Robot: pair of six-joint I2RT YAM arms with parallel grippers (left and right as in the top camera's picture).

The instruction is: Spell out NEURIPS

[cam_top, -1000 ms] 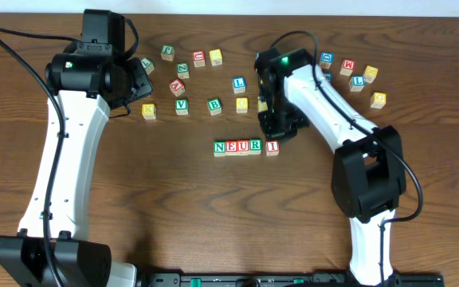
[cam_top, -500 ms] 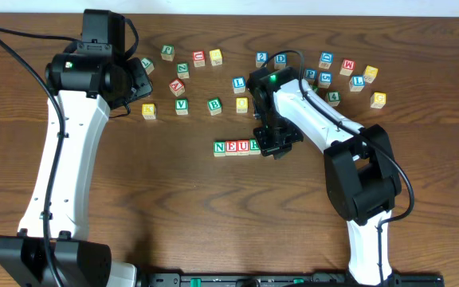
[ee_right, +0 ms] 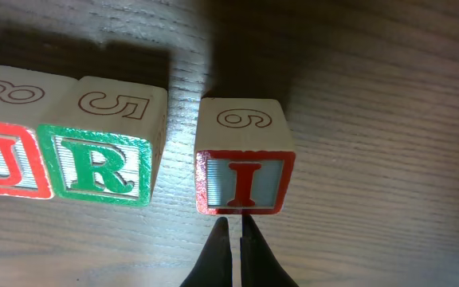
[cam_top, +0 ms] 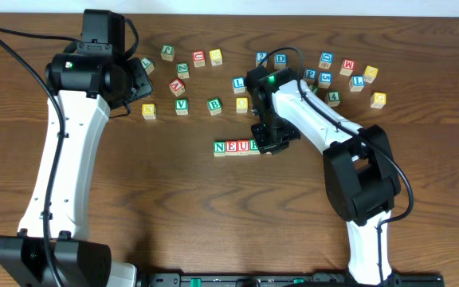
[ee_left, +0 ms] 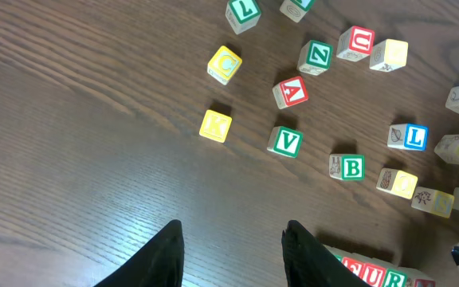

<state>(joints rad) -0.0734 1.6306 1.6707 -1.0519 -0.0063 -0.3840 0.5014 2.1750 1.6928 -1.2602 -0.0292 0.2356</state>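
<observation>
Hovering over the end of the letter row that points toward the tabletop's right edge, the right gripper (ee_right: 233,233) has its 2 fingers pressed together with nothing between them. In the right wrist view the closed tips sit at the lower edge of the red-framed face of the I cube (ee_right: 245,179); whether they touch the wood cannot be told. The I cube stands apart from the R cube (ee_right: 106,171), with a narrow strip of bare tabletop between them, and it sits slightly out of line with its neighbour. The R cube lies against the U cube (ee_right: 6,169) on its other side. The side faces turned toward the camera carry outlined numerals: 6 on the I cube, 5 on the R cube, 8 on the U cube.

From overhead the row lies near the middle of the tabletop (cam_top: 174,215), parallel to the far edge. The N cube (cam_top: 220,147) comes first from the left, the E cube (cam_top: 231,147) touches it, and the U cube follows; the right gripper covers the I cube.

The left gripper (ee_left: 233,253) hangs nearer the left edge, its fingers apart over bare wood, holding nothing. Loose cubes lie scattered between the row and the far edge, among them a yellow K cube (ee_left: 215,125), a green V cube (ee_left: 287,142), a green B cube (ee_left: 349,167), a red A cube (ee_left: 292,92) and a blue L cube (ee_left: 409,137).
</observation>
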